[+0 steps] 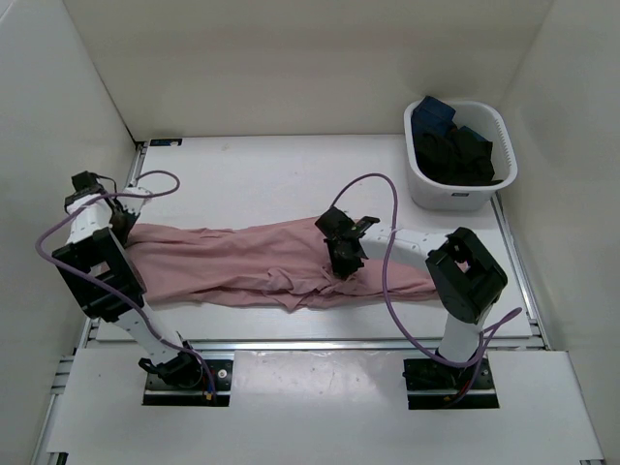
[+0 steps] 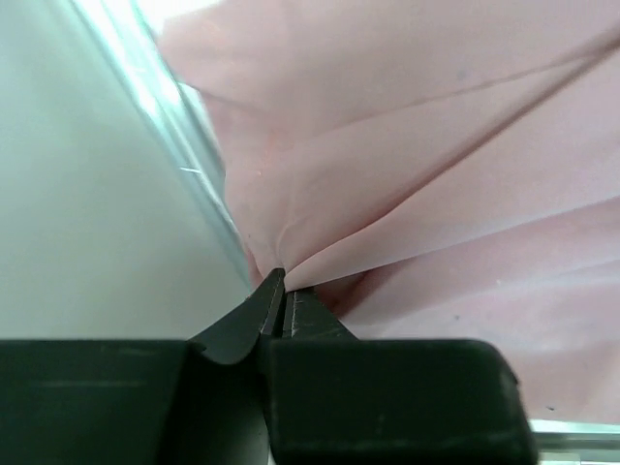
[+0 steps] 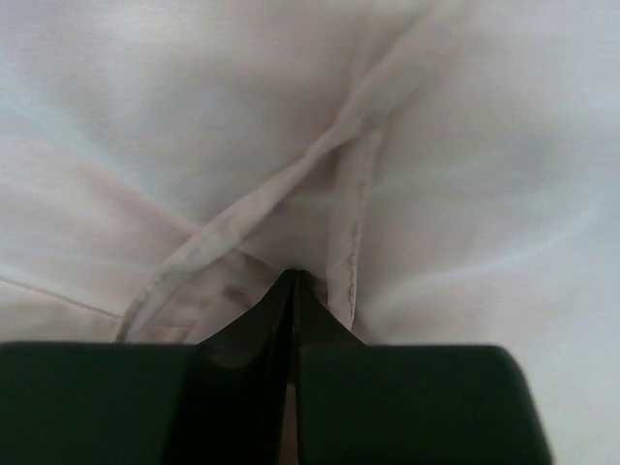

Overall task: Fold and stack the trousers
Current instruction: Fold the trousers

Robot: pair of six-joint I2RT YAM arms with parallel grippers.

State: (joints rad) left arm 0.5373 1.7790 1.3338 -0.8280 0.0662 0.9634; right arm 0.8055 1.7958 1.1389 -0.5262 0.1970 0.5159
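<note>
Crosswise, trousers (image 1: 242, 262) span table (image 1: 291, 174); left tool (image 2: 281, 295) pinching end, right tool (image 3: 294, 286) pinching mid-cloth.

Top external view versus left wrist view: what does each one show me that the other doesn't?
Only top external: the dusty-pink thin fabric trousers lying full length across the white table, the right claw down on the cloth right of centre, and the white plastic basket of dark clothes at the far right. Only left wrist: the left claw shut on a pinch of cloth, creases fanning out from its tips. Both: the pink fabric at the left arm's end.
</note>
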